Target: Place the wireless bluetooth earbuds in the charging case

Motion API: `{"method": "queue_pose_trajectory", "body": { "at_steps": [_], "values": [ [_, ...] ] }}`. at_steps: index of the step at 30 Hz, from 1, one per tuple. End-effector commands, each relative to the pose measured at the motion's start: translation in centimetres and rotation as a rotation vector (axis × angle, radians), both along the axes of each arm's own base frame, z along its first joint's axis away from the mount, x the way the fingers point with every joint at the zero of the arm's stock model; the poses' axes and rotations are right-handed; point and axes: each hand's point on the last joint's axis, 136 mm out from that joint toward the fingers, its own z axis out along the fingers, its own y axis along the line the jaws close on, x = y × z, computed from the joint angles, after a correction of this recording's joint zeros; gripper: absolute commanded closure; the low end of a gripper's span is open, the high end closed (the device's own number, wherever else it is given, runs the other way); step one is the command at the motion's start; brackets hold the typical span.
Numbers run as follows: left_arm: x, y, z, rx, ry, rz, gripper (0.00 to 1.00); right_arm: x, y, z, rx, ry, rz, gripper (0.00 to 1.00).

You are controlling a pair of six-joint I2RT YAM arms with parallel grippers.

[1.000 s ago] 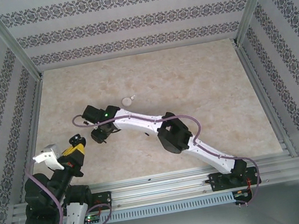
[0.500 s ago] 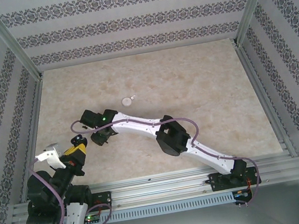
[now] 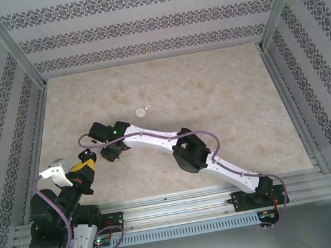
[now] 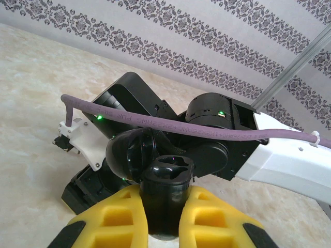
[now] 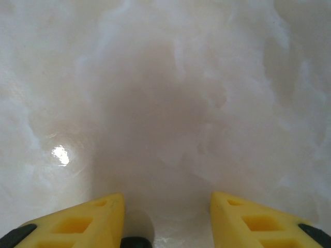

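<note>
Left wrist: gripper [image 4: 164, 199] on black case [image 4: 166, 173]

A pale marbled bench [image 3: 222, 83] lies under soft, even light. Striped damask wallpaper [image 3: 137, 26] walls it at 9, 12 and 3 o'clock.

Pale marbled table [image 3: 210, 85], bare stone look. Striped floral-patterned walls [image 3: 149, 19] on three sides. Aluminium frame posts [image 3: 6, 41] at corners.
</note>
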Motion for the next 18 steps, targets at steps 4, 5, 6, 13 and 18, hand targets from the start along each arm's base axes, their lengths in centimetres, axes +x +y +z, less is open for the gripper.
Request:
{"method": "queue_pose_trajectory", "body": {
  "at_steps": [4, 5, 6, 13, 18],
  "values": [
    [0.0, 0.3, 0.0, 0.008, -0.010, 0.019, 1.00, -4.7, -2.4, -1.7, -0.166, 0.087, 0.070, 0.54],
    [0.0, 0.3, 0.0, 0.008, -0.009, 0.016, 1.00, -4.8, -2.3, -1.6, -0.165, 0.082, 0.074, 0.54],
    [0.0, 0.3, 0.0, 0.008, -0.009, 0.018, 1.00, -4.8, -2.3, -1.5, -0.165, 0.080, 0.075, 0.54],
    [0.0, 0.4, 0.0, 0.008, -0.008, 0.022, 1.00, -5.4, -2.2, -1.0, -0.167, 0.082, 0.082, 0.57],
    [0.0, 0.5, 0.0, 0.008, -0.008, 0.029, 1.00, -5.9, -2.1, -0.8, -0.171, 0.081, 0.094, 0.61]
  ]
}}
